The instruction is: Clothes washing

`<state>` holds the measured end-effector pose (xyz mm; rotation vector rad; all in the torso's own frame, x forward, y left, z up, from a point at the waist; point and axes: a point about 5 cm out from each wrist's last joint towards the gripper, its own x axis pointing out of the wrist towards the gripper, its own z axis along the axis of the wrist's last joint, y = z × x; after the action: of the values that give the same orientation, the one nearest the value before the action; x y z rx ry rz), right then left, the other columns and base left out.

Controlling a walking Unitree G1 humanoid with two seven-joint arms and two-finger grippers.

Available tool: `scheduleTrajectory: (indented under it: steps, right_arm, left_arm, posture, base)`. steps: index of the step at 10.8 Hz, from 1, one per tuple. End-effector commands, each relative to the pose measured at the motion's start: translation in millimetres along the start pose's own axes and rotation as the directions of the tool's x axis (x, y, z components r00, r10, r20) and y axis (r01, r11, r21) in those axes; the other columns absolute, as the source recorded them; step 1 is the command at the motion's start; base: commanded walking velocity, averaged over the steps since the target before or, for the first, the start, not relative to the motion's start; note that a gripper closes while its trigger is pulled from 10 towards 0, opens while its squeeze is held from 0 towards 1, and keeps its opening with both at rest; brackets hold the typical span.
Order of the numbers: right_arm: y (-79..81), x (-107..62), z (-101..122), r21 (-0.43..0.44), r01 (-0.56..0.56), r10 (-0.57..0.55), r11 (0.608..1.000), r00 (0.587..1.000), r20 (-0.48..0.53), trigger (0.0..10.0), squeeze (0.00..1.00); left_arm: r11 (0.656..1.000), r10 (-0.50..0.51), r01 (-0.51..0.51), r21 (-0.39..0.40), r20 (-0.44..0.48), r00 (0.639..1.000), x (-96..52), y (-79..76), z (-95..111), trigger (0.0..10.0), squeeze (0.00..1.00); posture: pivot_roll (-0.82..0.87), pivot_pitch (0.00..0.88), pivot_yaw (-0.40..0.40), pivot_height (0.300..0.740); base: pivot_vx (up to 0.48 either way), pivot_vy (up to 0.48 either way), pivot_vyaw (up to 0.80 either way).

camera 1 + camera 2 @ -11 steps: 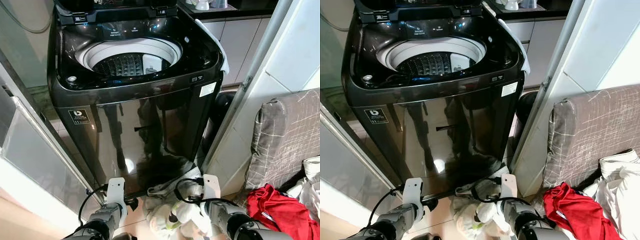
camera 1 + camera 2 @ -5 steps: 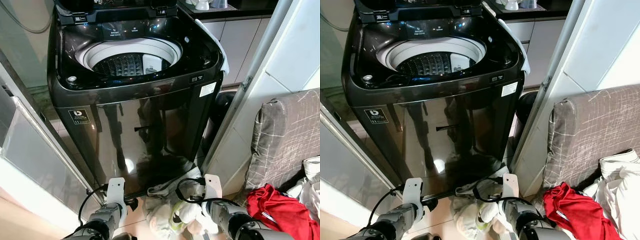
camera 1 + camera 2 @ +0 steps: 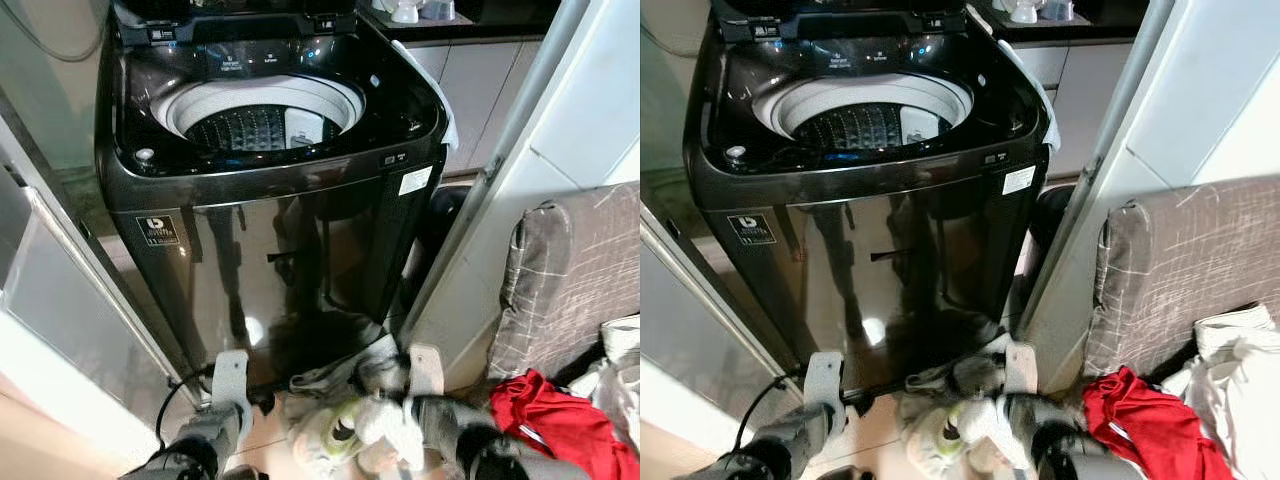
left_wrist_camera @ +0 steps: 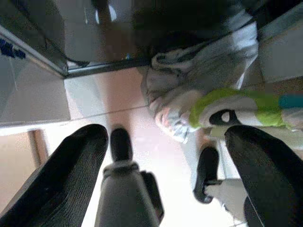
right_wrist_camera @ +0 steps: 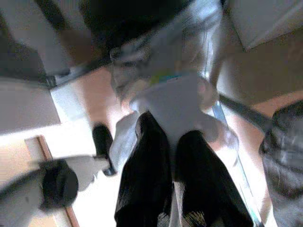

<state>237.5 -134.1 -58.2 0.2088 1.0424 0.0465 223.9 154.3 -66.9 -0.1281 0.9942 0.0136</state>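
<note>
1. The pale garment (image 5: pixel 173 101) you want hangs pinched between the closed fingers of your right gripper (image 5: pixel 173 156), low at the foot of the washing machine (image 3: pixel 270 230), above the clothes pile (image 3: pixel 335 425) on the floor.
2. Your hold looks shallow, so a fast lift could shake it loose.
3. Trailing cloth may drag its neighbours up.
4. Your left gripper (image 4: pixel 165 165) hangs spread wide and empty nearby.
5. The drum opening (image 3: pixel 262 112) sits high; swing short and you hit the front panel.
</note>
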Motion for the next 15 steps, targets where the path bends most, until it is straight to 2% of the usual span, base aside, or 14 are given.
scheduleTrajectory:
  steps: [1,3,6,8,9,11,15]
  right_arm:
    - [-2.8,-0.9,7,0.007,0.008,-0.008,1.0,1.0,0.02,10.0,0.0]
    - [-0.5,-0.4,5,0.04,0.004,-0.005,0.999,1.0,0.018,10.0,0.0]
    - [1.0,0.2,0,0.013,0.004,-0.004,1.0,1.0,0.005,10.0,0.0]
    - [3.0,0.4,0,0.008,0.0,0.0,1.0,1.0,0.006,10.0,0.0]
    - [3.0,0.4,-1,0.01,0.0,0.0,1.0,1.0,0.006,10.0,0.0]
    - [0.7,0.1,0,0.006,0.006,-0.006,1.0,1.0,0.007,10.0,0.0]
    - [-7.3,-0.9,0,-0.006,0.023,-0.023,1.0,1.0,0.006,10.0,0.0]
  left_arm:
    - [1.0,-0.001,0.001,0.007,-0.021,1.0,0.2,-2.7,-2,10.0,0.0]
    - [1.0,0.003,-0.003,0.021,-0.028,1.0,0.1,-2.1,-4,10.0,0.0]
    - [0.998,0.009,-0.007,0.064,-0.026,1.0,0.0,-0.7,-3,10.0,0.0]
    - [0.998,0.013,-0.011,0.065,-0.02,1.0,0.0,0.3,-1,10.0,0.0]
    - [0.999,-0.029,0.027,-0.027,-0.067,0.997,-0.2,-1.9,-7,10.0,0.0]
    - [1.0,-0.013,0.013,-0.01,-0.043,0.999,0.0,-1.4,-4,10.0,0.0]
    - [0.997,-0.006,0.009,0.082,-0.043,0.999,0.3,-5.1,-4,10.0,0.0]
  posture:
    - [-0.07,0.0,-0.047,0.732]
    - [-0.07,0.0,-0.04,0.732]
    - [-0.08,0.0,-0.022,0.732]
    - [-0.07,0.0,-0.018,0.732]
    - [-0.08,0.0,-0.016,0.732]
    - [-0.09,0.0,-0.02,0.732]
    - [-0.11,0.0,-0.015,0.732]
  base:
    - [0.0,0.0,0.0]
    - [0.0,0.0,0.0]
    - [0.0,0.0,0.0]
    - [0.0,0.0,0.0]
    - [0.0,0.0,0.0]
    - [0.0,0.0,0.0]
    - [0.0,0.0,0.0]
